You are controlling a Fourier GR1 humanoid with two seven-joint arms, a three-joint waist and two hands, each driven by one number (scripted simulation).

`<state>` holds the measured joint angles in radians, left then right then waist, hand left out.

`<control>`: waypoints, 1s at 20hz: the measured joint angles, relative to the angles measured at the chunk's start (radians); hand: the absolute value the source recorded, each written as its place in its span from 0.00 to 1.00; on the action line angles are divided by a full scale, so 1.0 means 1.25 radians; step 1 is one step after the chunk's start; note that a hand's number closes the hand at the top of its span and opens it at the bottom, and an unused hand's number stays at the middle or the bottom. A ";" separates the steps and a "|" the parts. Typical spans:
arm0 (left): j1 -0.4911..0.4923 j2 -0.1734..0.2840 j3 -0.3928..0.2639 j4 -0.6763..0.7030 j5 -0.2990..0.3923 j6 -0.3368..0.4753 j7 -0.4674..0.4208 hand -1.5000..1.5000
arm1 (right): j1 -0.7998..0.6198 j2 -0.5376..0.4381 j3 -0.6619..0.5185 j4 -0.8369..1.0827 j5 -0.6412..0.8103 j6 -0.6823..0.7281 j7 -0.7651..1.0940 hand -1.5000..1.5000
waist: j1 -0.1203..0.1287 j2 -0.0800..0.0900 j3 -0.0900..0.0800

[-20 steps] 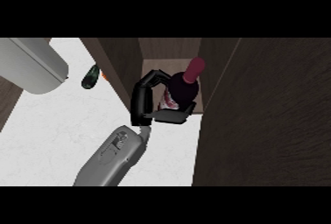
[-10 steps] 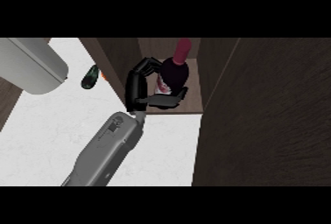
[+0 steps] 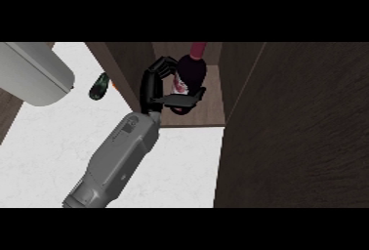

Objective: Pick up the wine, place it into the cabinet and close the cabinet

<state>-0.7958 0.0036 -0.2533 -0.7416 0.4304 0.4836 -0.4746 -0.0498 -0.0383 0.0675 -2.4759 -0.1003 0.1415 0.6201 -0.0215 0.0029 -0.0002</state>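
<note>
From my head view, I am holding the wine inside the open cabinet, my left hand curling around its dark body. Glass, probably heavy and slick, so I judge the wide body safer than the neck.

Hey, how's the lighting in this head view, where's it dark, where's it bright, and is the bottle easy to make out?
Head view: the white counter is bright and evenly lit; the cabinet interior is dim brown. The dark wine bottle and the black left hand curled round it blend together, so their outlines are hard to separate. Only the bottle's reddish top and white-and-red label stand out. No glare shows.
</note>
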 measured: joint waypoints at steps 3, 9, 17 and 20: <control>-0.047 0.000 0.017 0.056 0.011 -0.002 -0.003 1.00 | 0.005 0.003 0.007 0.001 0.000 0.005 -0.008 0.00 | -0.002 0.000 0.000; -0.123 0.002 0.048 0.157 0.010 0.002 -0.054 1.00 | 0.006 0.003 0.003 0.003 0.000 0.006 -0.008 0.00 | -0.006 0.002 0.000; -0.196 0.005 0.107 0.279 -0.010 0.003 -0.144 1.00 | -0.004 0.004 0.005 0.004 -0.005 0.012 -0.005 0.00 | -0.011 0.004 0.000; -0.219 0.001 0.122 0.318 -0.006 0.004 -0.166 1.00 | -0.002 0.012 0.012 0.007 -0.004 0.009 -0.011 0.00 | -0.014 0.005 0.000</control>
<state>-1.0702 0.0049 -0.1008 -0.3441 0.4226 0.4887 -0.6821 -0.0525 -0.0230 0.0819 -2.4677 -0.1059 0.1527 0.6068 -0.0395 0.0097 -0.0005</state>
